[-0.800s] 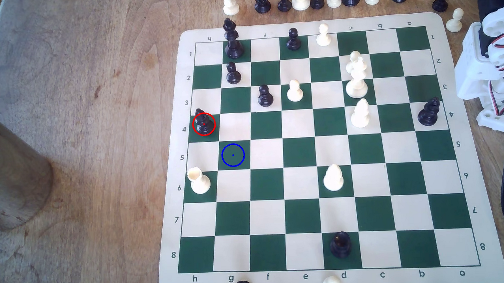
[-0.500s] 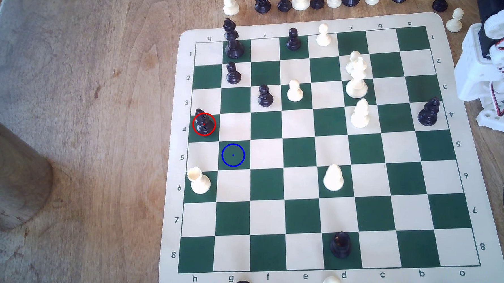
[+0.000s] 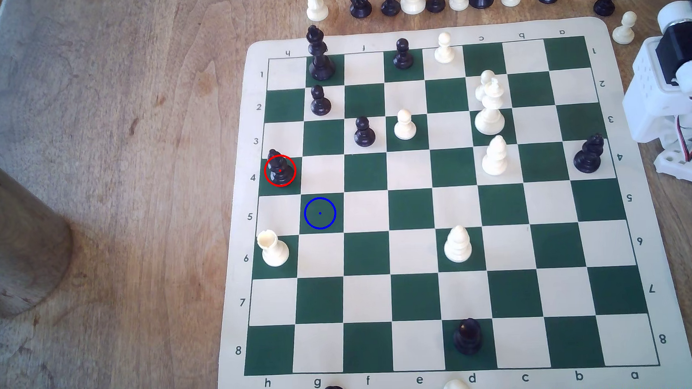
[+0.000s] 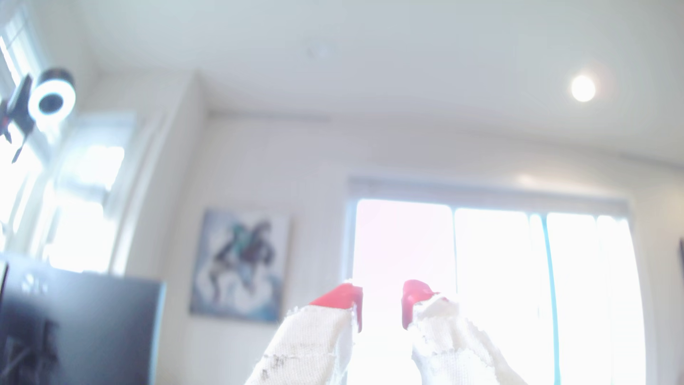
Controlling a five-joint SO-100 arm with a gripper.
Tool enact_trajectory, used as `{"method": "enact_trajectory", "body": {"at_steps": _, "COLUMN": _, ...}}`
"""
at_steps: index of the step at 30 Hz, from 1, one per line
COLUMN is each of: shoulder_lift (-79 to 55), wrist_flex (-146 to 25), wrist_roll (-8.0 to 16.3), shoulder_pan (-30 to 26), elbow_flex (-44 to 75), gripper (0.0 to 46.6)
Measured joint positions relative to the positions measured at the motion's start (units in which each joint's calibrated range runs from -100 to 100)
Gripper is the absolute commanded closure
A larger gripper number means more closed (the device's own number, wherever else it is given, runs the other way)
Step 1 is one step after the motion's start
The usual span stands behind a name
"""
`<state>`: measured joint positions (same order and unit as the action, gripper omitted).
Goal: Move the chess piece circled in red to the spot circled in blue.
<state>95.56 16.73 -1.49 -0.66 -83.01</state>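
The bishop [image 3: 279, 170], black and ringed in red, stands upright on the green square at h4, at the board's [image 3: 426, 28] edge on the exterior view's left. Nothing touches it. The blue spot [image 3: 319, 213] is the green square at g5, diagonally next to the bishop's square, towards the exterior view's bottom right, and it is bare.

By my judgement the task has not started in any real sense: the bishop is not gripped or lifted, and the spot is not filled. The whole reach, grasp, carry and set-down are left. The arm [image 3: 673, 87] sits off the board at the exterior view's right, well apart from the bishop. In the wrist view the jaws [image 4: 381, 303] point up at the room's ceiling and window, with a clear gap between the red tips and nothing held.

Counting on the board: eight black pieces in all. These are the bishop, a tall cross-topped king [image 3: 319, 52], three pawns [image 3: 364, 131], a piece at the right edge on row 4 [image 3: 588, 153], and one on d8 [image 3: 467, 336]. The eighth is a piece at the near border, cut off. White pieces on the board come to about eight, two of them overlapping near c2 and c3. More pieces of both colours stand in a row on the table [image 3: 112, 156] beyond the board.
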Motion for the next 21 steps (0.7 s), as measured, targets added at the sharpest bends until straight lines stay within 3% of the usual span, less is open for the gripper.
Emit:
{"method": "enact_trajectory", "body": {"at_steps": 6, "shoulder_lift": -0.1, "wrist_flex": -37.1, "wrist_roll": 0.7, "shoulder_pan": -1.4, "elbow_flex": 4.3, "gripper": 41.7}}
{"method": "enact_trajectory", "body": {"at_steps": 9, "shoulder_lift": -0.2, "wrist_flex": -52.5, "wrist_roll": 1.7, "shoulder_pan": -1.5, "elbow_flex": 6.5, "gripper": 38.3}}
{"method": "enact_trajectory", "body": {"at_steps": 13, "shoulder_lift": -5.0, "wrist_flex": -64.4, "wrist_roll": 0.0, "shoulder_pan": -3.4, "elbow_flex": 11.8, "gripper": 36.3}}
{"method": "enact_trajectory", "body": {"at_steps": 15, "shoulder_lift": -8.1, "wrist_flex": -65.8, "wrist_roll": 0.5, "shoulder_pan": -4.7, "elbow_flex": 14.2, "gripper": 35.3}}
{"method": "enact_trajectory", "body": {"at_steps": 18, "shoulder_lift": -20.6, "wrist_flex": -63.3, "wrist_roll": 3.5, "shoulder_pan": -8.3, "elbow_flex": 17.3, "gripper": 32.6}}
{"method": "enact_trajectory", "body": {"at_steps": 21, "shoulder_lift": -29.8, "wrist_flex": -60.1, "wrist_roll": 4.8, "shoulder_pan": -8.3, "elbow_flex": 19.6, "gripper": 28.5}}
